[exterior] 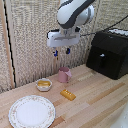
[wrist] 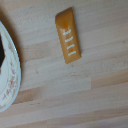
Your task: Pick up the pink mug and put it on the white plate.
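The pink mug [exterior: 64,75] stands upright on the wooden table near the back wall, handle toward the exterior view's right. The white platter [exterior: 32,111] with a floral rim lies at the front, on the exterior view's left; its rim also shows in the wrist view [wrist: 9,75]. My gripper [exterior: 61,51] hangs well above the table, above and slightly toward the exterior view's left of the mug, with its blue-tipped fingers [exterior: 56,52] apart and nothing between them. The mug is out of the wrist view.
A small cream bowl [exterior: 44,85] with yellow contents sits between the mug and the platter. An orange-yellow block [exterior: 68,94] [wrist: 68,35] lies on the table in front of the mug. A black box [exterior: 108,54] stands at the back on the exterior view's right.
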